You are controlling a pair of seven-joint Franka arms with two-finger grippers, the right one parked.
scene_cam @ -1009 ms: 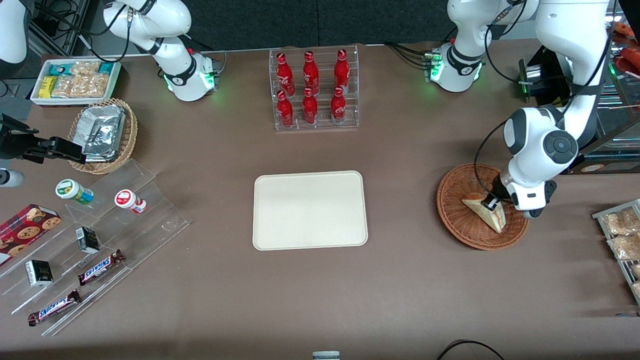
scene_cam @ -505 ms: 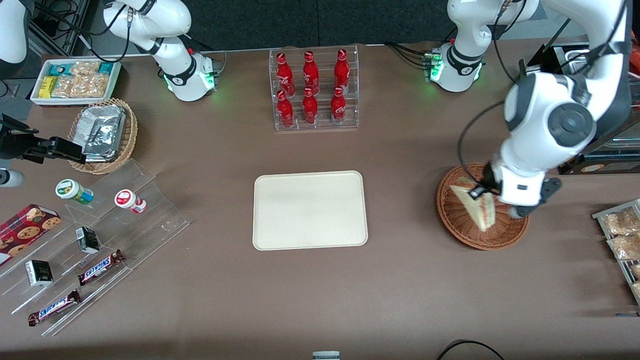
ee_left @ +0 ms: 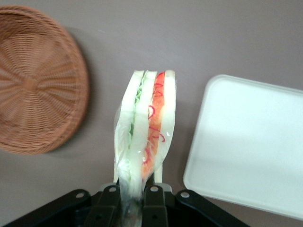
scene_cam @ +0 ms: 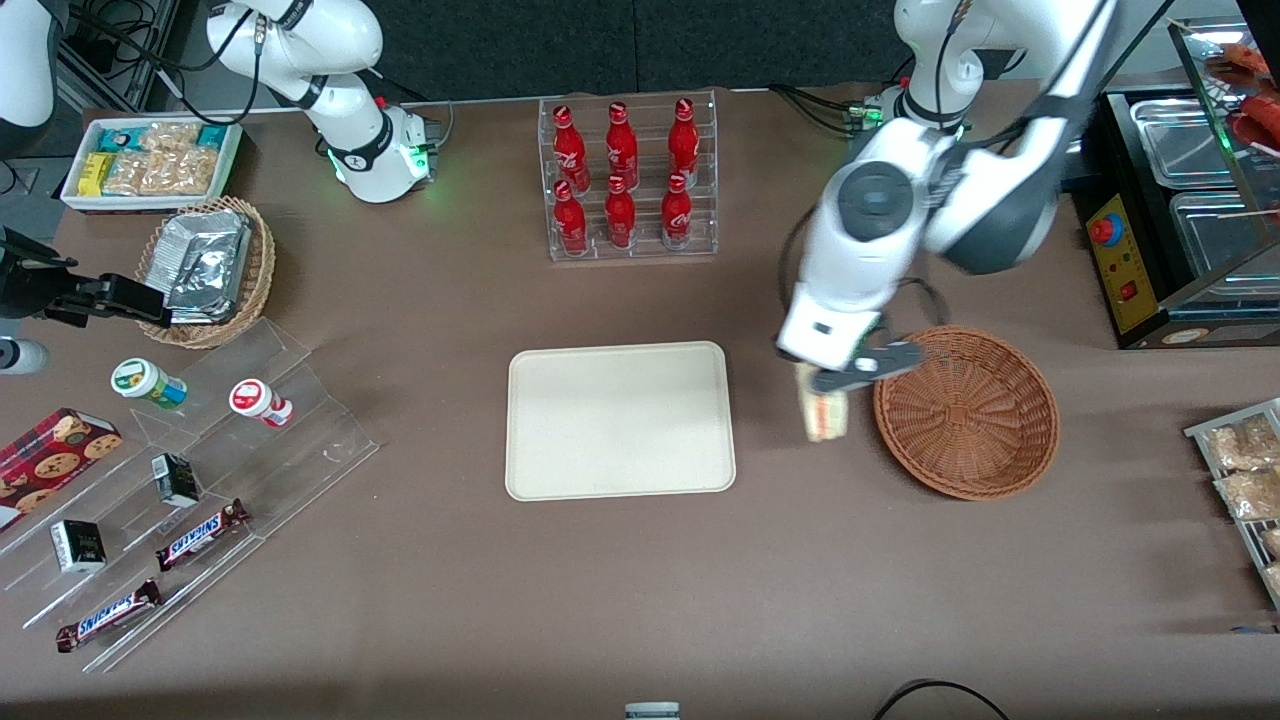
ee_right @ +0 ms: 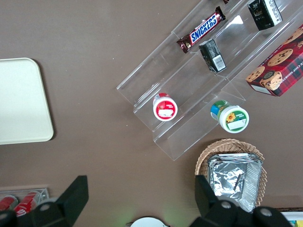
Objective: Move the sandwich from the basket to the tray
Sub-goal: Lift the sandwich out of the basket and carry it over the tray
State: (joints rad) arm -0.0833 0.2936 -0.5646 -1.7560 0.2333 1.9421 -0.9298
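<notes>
We see our end effector (ee_left: 128,193) pinching the sandwich (ee_left: 144,130) by one corner above the bench (scene_cam: 800,560), between the empty basket (scene_cam: 966,411) and the tray (scene_cam: 620,420); it looks soft, light and crushable, so a gentle squeeze should suffice.

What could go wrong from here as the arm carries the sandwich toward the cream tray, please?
1. The end effector pinches only one end of the pale triangular sandwich wedge, so the rest hangs free and could slip or sag.
2. It hangs over bare table between the reddish-brown round wicker basket and the cream rectangular plastic tray; releasing now would miss.
3. Held on edge, it may topple on the tray.
</notes>
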